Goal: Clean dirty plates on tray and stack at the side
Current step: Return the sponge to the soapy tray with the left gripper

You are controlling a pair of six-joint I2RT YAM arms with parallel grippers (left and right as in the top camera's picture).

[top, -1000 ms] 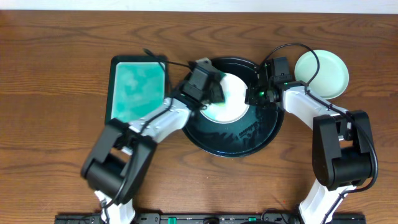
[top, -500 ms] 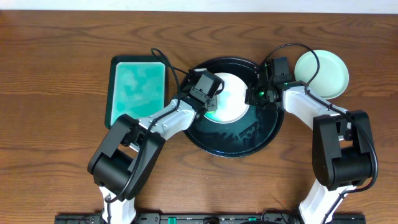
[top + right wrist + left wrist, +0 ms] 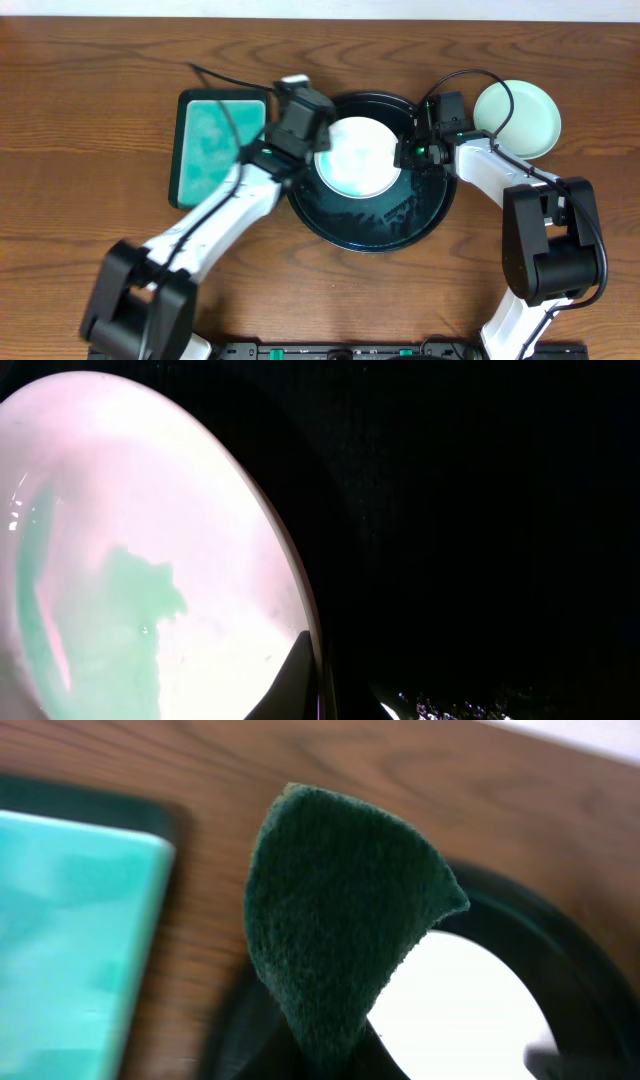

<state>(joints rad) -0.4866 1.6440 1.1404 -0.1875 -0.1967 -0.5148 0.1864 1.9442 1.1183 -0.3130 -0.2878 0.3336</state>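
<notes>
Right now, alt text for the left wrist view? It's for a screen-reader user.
A dark green scouring pad, pinched at its lower end, stands up mid-frame. Behind it is the wooden table, with a dark-rimmed teal tray at left and a white plate inside a black tray at lower right.

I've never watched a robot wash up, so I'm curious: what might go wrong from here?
The plate shows a teal smudge, so it may get stacked dirty. The left gripper pinches only the lower tip of the scouring pad; it could slip out. The right gripper sits at the plate's rim, where a nudge might slide it across the glossy tray.
</notes>
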